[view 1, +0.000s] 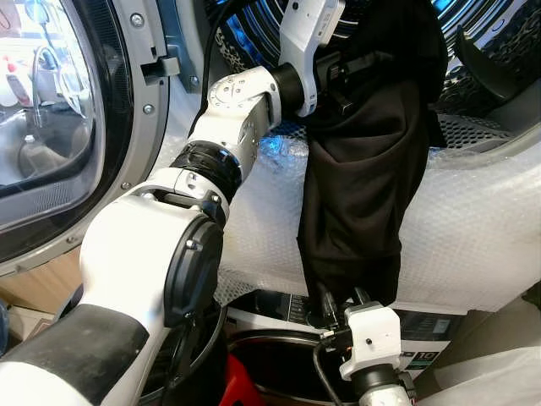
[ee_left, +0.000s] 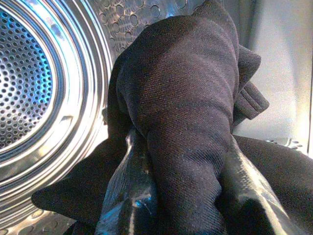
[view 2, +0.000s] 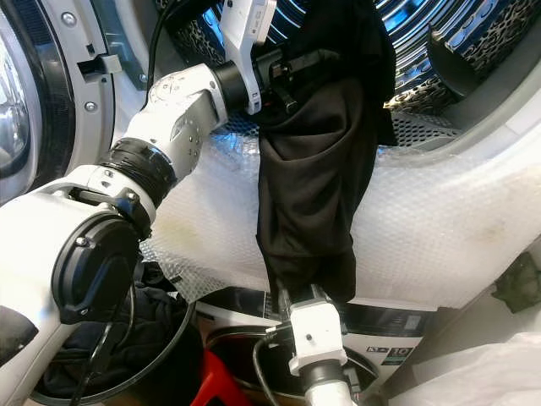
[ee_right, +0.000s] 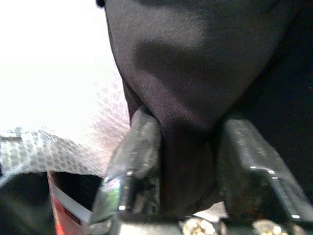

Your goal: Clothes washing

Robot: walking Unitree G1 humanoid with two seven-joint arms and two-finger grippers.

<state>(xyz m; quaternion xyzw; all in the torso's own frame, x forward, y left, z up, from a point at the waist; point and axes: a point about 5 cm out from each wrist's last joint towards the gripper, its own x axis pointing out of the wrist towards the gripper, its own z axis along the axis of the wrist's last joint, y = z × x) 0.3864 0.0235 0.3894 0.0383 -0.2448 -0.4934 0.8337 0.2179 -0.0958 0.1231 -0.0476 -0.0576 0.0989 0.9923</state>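
The washing machine drum point(view 1: 494, 51) stands open, its lip padded with bubble wrap point(view 1: 473, 228). A black garment point(view 1: 359, 178) hangs over that lip, long axis running vertically from inside the drum down the front. The left gripper point(ee_left: 188, 215) pinches the upper end just within the drum mouth; the right gripper point(ee_right: 188, 176) clamps the lower hem below the lip. The trailing end lies under the opening, so it likely needs lifting up and inward next
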